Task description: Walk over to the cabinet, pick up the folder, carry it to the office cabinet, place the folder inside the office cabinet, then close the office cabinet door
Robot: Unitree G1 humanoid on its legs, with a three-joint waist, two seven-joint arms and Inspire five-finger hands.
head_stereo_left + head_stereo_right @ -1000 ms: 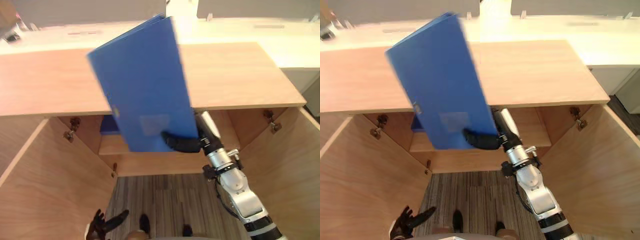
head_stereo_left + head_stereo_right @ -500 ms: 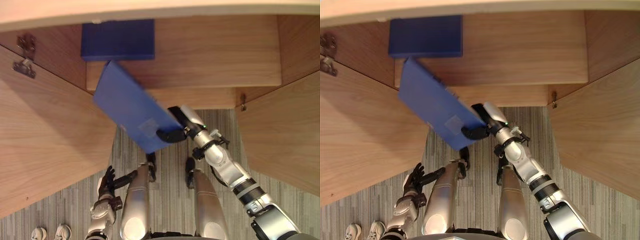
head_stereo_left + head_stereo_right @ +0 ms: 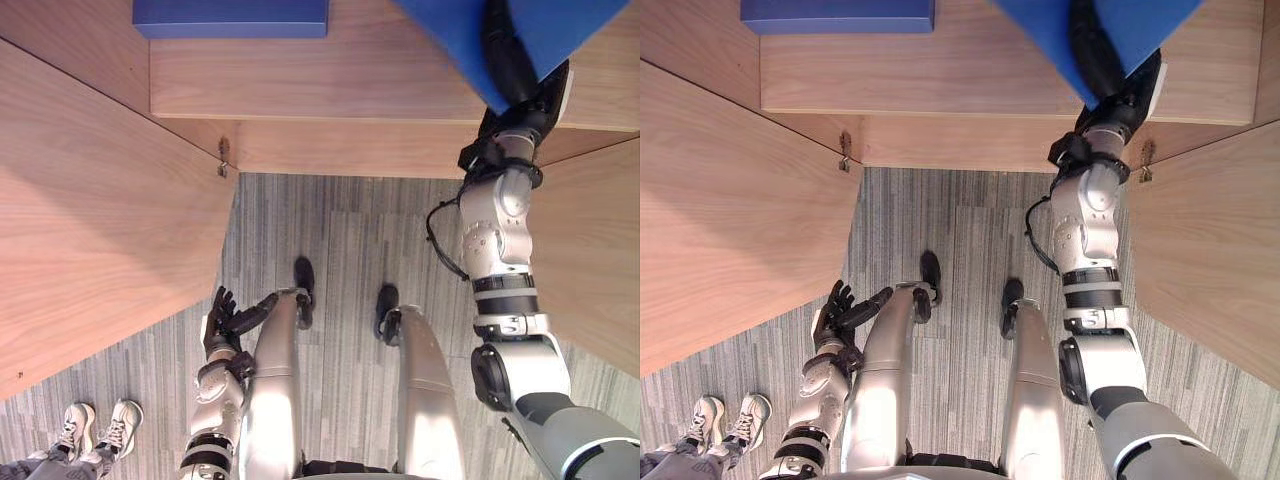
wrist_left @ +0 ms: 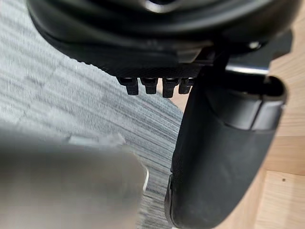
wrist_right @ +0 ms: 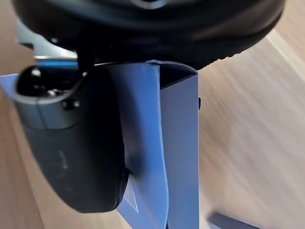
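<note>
The right hand (image 3: 505, 60) gripped the folder (image 3: 455, 25), thumb clamped on its cover, holding it over the cabinet shelf (image 3: 350, 70), unreleased. The left hand (image 3: 225, 318) hung low above the floor (image 3: 340, 240), fingers loose and empty. Setting the folder down, letting go and shutting the open doors (image 3: 90, 220) remained.

Two blue folders (image 3: 230, 17), one cabinet (image 3: 350, 90)

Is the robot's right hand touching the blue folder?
Touching. In the right wrist view the right hand has its thumb pressed flat against the blue folder, pinching it with no gap between them.
</note>
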